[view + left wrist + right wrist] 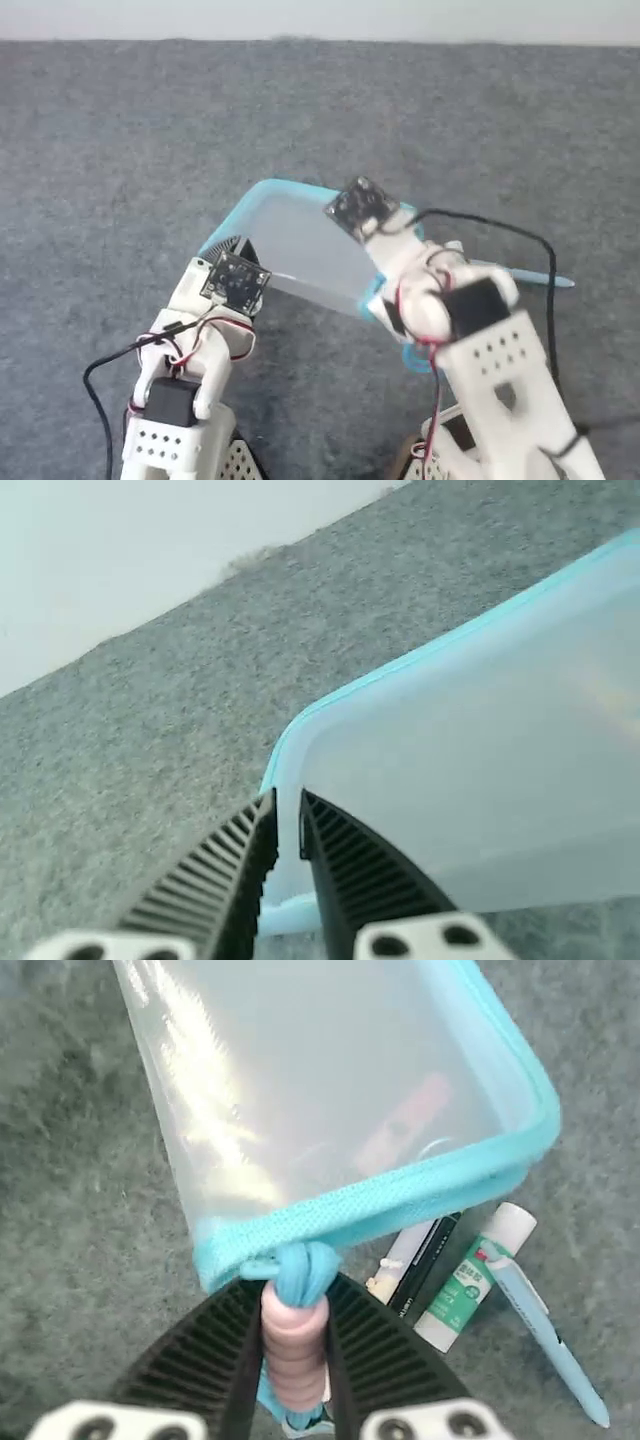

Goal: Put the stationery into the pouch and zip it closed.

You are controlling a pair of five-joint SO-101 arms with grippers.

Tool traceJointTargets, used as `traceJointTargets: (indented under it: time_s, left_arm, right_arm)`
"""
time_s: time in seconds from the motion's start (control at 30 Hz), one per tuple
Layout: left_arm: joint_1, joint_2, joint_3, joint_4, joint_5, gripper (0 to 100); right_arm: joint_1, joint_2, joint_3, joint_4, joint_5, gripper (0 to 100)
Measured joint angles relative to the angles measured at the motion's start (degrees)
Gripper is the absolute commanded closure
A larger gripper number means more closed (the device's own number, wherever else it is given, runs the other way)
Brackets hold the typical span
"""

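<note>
Left pincer point(287, 800) clenched on the pouch point(480, 760) corner; right pincer point(295, 1285) grasps the zip pull point(293, 1340); pen point(530, 273) at pouch's three o'clock.

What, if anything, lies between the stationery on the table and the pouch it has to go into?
Nothing visible: the glue stick, blue pen and black-and-white item lie right beside the blue edge of the pouch. The right gripper is shut on the zip pull there.

Blurred contents inside pouch point(330, 1110), black pen point(433, 1255) half hidden
</note>
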Motion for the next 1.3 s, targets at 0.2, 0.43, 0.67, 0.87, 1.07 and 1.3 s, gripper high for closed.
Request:
traceJointTargets:
  time_s: [0.2,0.43,0.67,0.87,1.07,1.3]
  left_arm:
    - [-0.9,0.0,0.0,0.0,0.0,96]
    - [-3.9,0.0,-1.1,0.0,5.2,96]
    - [-8.4,-0.1,-7.1,4.8,6.9,96]
    - [-8.7,7.5,-19.0,13.3,9.1,89]
    - [-8.5,25.1,-25.2,13.0,10.3,88]
    - [-8.5,31.0,-20.7,0.6,11.0,87]
  right_arm:
    - [-0.1,-5.5,1.5,-0.4,-1.2,99.2]
    - [1.4,0.3,1.5,-0.7,-4.1,99.2]
    - [4.6,0.6,3.2,-5.1,-6.6,99.2]
    - [4.8,0.7,10.2,-12.2,-8.3,99.2]
    - [4.9,0.7,11.1,-13.7,-8.3,99.2]
    - [4.9,0.7,9.2,-11.3,-8.3,99.2]
